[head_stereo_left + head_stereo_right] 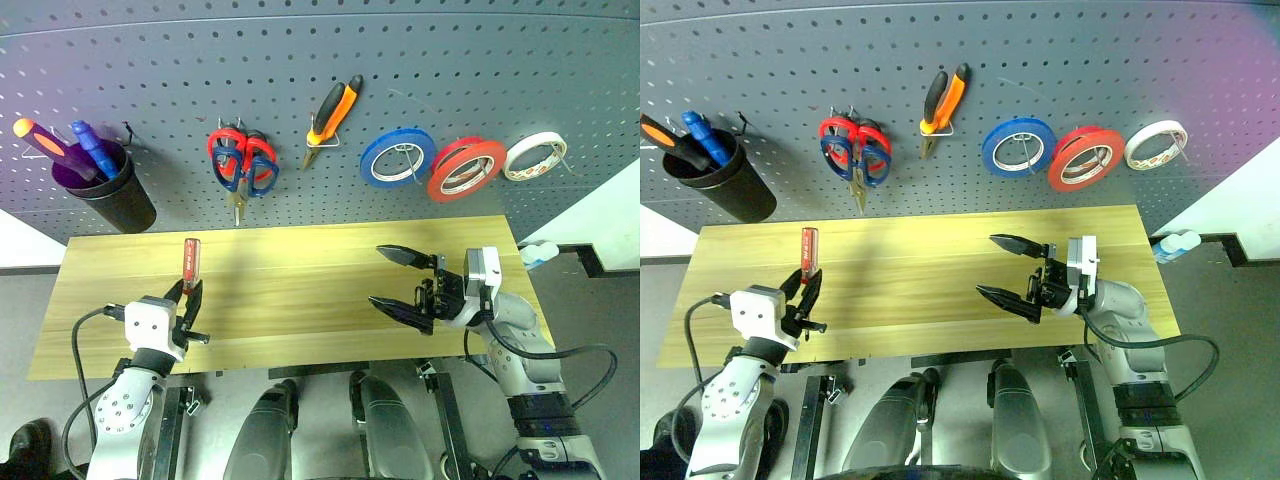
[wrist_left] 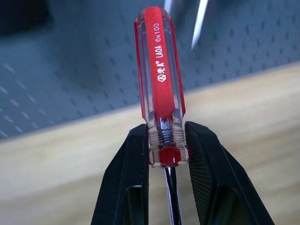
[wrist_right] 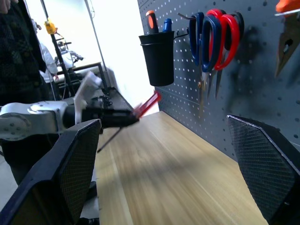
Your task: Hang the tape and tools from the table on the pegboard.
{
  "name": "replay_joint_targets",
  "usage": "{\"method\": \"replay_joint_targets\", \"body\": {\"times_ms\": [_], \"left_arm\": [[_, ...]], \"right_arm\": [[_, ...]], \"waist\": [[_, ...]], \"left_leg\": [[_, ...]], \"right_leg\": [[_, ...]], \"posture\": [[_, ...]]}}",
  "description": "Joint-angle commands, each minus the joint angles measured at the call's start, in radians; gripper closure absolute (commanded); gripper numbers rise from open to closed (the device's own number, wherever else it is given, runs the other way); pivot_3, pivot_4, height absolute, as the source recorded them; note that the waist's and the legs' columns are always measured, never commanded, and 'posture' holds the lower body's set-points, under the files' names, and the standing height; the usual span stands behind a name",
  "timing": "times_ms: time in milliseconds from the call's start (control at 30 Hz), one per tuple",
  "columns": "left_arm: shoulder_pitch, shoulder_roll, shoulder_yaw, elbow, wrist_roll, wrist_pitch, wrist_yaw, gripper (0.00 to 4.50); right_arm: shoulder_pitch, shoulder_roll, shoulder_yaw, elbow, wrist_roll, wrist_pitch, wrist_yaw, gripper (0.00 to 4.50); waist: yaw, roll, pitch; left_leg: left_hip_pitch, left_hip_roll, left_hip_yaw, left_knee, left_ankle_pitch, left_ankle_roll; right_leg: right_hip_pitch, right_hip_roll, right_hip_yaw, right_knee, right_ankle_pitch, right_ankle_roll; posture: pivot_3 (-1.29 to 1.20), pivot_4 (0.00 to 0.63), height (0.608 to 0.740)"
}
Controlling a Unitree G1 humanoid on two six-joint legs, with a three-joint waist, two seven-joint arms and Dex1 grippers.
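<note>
Screwdriver (image 1: 190,256) with the clear-red handle sits clamped in the left gripper (image 1: 189,300) at about eight o'clock in the head view, above the near-left part of the tabletop (image 1: 300,265). The black jaws pinch the collar where handle meets shaft — the handle stands up toward the pegboard (image 1: 320,90), and the steel shaft runs back between the fingers (image 2: 126,187).

The right gripper (image 1: 395,280) hangs over the tabletop at about four o'clock, its jaws spread wide with nothing between them, tips aimed toward the left arm.

On the pegboard, a black cup (image 1: 110,190) at ten o'clock holds an orange-black screwdriver (image 1: 45,145) and a blue-handled screwdriver (image 1: 92,145). Toward eleven o'clock hang the red-handled scissors (image 1: 232,150), bunched with the dark blue-handled scissors (image 1: 258,178) on the same hook. The orange-and-black pliers (image 1: 332,118) hang near twelve o'clock, nose down. To their right comes a row at about one to two o'clock — a blue roll (image 1: 397,157), the red tape (image 1: 465,168) and a pale roll (image 1: 534,156).

A person in dark clothing (image 3: 18,61) stands beyond the far end of the tabletop in the right wrist view.
</note>
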Motion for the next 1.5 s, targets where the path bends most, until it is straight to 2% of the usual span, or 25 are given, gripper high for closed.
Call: {"method": "replay_joint_targets", "body": {"times_ms": [33,233,633,1133,1500], "left_arm": [[0.008,0.019,0.025,-0.044,0.024,-0.105,-0.006,3.69],[-0.023,0.052,0.050,-0.054,0.059,-0.178,0.013,3.69],[-0.208,0.112,0.101,-0.080,0.070,-0.136,0.064,3.69],[-0.521,0.268,0.198,0.047,0.039,-0.073,0.072,3.69],[-0.646,0.307,0.199,0.131,0.045,-0.061,0.085,3.69]], "right_arm": [[0.002,0.009,-0.008,-0.002,0.010,-0.025,0.012,0.00],[-0.015,0.016,-0.010,0.034,0.002,-0.048,0.019,0.00],[-0.031,0.037,-0.016,0.033,0.045,-0.030,0.031,0.00],[-0.037,0.093,-0.037,-0.015,0.140,0.031,-0.016,0.00],[-0.043,0.105,-0.048,-0.042,0.157,0.053,-0.048,0.00]], "waist": [[0.000,0.000,-0.008],[0.000,0.000,-0.034],[0.002,0.000,-0.071],[-0.002,0.002,-0.082],[-0.003,0.002,-0.083]], "left_leg": [[0.000,0.000,0.000,0.000,0.000,0.000],[0.001,0.000,0.000,0.000,0.000,0.000],[0.002,0.000,0.000,0.002,0.001,-0.002],[0.003,0.000,0.001,0.005,0.003,-0.004],[0.003,0.000,0.001,0.015,0.001,-0.001]], "right_leg": [[0.000,0.000,0.000,0.000,0.000,0.000],[0.001,0.001,0.000,0.001,0.000,0.000],[0.002,0.002,0.000,0.002,0.001,0.000],[0.002,0.003,0.000,0.006,0.001,-0.001],[0.002,0.003,0.000,0.015,0.001,-0.001]], "posture": [[-0.08,0.209,0.740],[-0.08,0.189,0.740],[-0.08,0.160,0.740],[-0.09,0.148,0.740],[-0.10,0.150,0.740]]}}
